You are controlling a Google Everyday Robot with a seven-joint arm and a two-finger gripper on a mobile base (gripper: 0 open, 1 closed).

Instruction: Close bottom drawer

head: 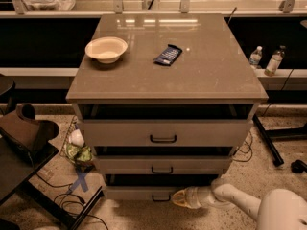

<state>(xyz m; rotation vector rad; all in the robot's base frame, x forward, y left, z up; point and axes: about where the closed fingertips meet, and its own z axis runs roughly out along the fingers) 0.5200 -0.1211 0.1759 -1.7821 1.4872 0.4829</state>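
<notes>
One rounded amber hand (178, 198), shut, nr flat grey-beige bottom drawer (129, 193) front.

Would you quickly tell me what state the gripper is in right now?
Gripper: low at the bottom drawer front, beside its handle; closed.

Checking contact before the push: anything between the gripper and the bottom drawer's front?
Nothing shows there in the camera view. The gripper sits against or just off the bottom drawer front, beside its black handle.
</notes>
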